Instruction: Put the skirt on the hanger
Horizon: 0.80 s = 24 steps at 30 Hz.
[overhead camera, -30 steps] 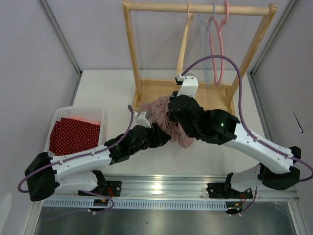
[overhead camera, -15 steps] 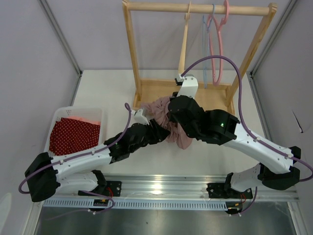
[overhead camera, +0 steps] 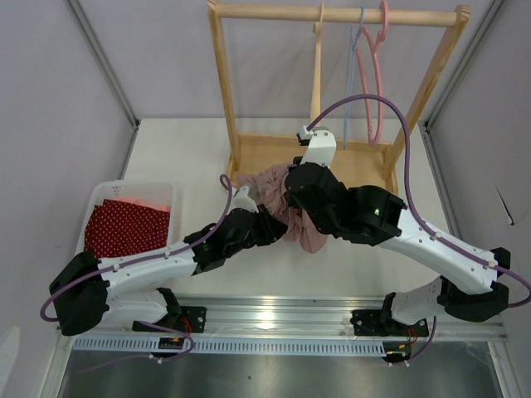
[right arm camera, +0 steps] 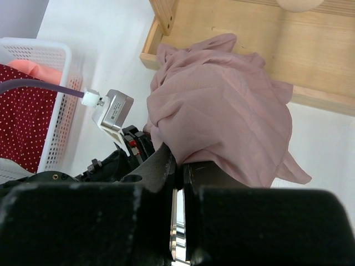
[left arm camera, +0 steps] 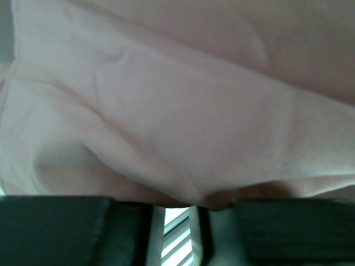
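Observation:
The pink skirt (overhead camera: 267, 184) hangs bunched between my two grippers, over the table in front of the wooden rack (overhead camera: 222, 83). My left gripper (overhead camera: 267, 222) is shut on a fold of the skirt (left arm camera: 166, 100) from the lower left. My right gripper (overhead camera: 289, 203) is shut on the skirt (right arm camera: 222, 116) from above, with its fingers (right arm camera: 166, 166) pinched on the cloth's upper part. A wooden hanger (overhead camera: 315, 75), a blue hanger (overhead camera: 348, 83) and a pink hanger (overhead camera: 373, 75) hang on the rack's top bar, behind the right arm.
A white basket (overhead camera: 133, 186) at the left holds a red dotted cloth (overhead camera: 124, 232) and an orange one. The rack's wooden base (right arm camera: 249, 33) lies just behind the skirt. A metal rail (overhead camera: 274, 319) runs along the near edge.
My left arm has moved a little right and up with the skirt. The wooden hanger has swung from tilted to nearly upright. The right arm has barely moved.

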Each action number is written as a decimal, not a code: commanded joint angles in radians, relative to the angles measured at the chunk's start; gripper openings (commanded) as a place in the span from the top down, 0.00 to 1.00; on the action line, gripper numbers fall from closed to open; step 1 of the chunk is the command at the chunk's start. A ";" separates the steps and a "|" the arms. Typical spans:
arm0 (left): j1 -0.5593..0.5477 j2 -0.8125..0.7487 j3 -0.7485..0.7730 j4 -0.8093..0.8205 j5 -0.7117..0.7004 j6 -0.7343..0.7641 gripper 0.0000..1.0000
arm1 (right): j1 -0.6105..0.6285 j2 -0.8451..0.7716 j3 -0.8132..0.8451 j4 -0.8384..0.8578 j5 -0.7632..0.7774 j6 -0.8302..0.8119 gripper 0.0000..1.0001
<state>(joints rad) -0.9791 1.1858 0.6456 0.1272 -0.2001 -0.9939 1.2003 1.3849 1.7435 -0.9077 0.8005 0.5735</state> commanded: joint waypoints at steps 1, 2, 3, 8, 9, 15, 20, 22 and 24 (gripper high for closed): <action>0.005 -0.020 0.052 0.035 0.022 0.015 0.80 | 0.007 -0.014 0.039 0.017 0.045 0.014 1.00; 0.005 -0.025 0.054 0.035 0.033 0.021 0.88 | 0.007 -0.014 0.037 0.018 0.051 0.014 1.00; 0.005 -0.029 0.058 0.035 0.062 0.027 0.91 | 0.007 -0.014 0.033 0.015 0.054 0.014 1.00; 0.005 -0.115 0.117 -0.115 0.131 0.093 1.00 | -0.025 -0.032 -0.001 -0.010 0.048 0.034 1.00; 0.005 -0.135 0.123 -0.164 0.136 0.104 1.00 | -0.034 -0.038 -0.010 -0.011 0.045 0.035 1.00; 0.013 -0.339 0.155 -0.462 0.117 0.164 1.00 | -0.143 -0.106 -0.091 -0.059 -0.006 0.058 1.00; 0.042 -0.440 0.265 -0.664 0.080 0.233 1.00 | -0.222 -0.165 -0.150 -0.097 -0.072 0.069 1.00; 0.062 -0.462 0.320 -0.719 0.102 0.267 1.00 | -0.270 -0.185 -0.182 -0.111 -0.131 0.068 1.00; 0.108 -0.463 0.365 -0.736 0.178 0.296 1.00 | -0.300 -0.208 -0.209 -0.114 -0.173 0.063 1.00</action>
<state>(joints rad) -0.9169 0.7361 0.9264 -0.5114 -0.0895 -0.7784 0.9417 1.2201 1.5581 -1.0050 0.6834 0.6323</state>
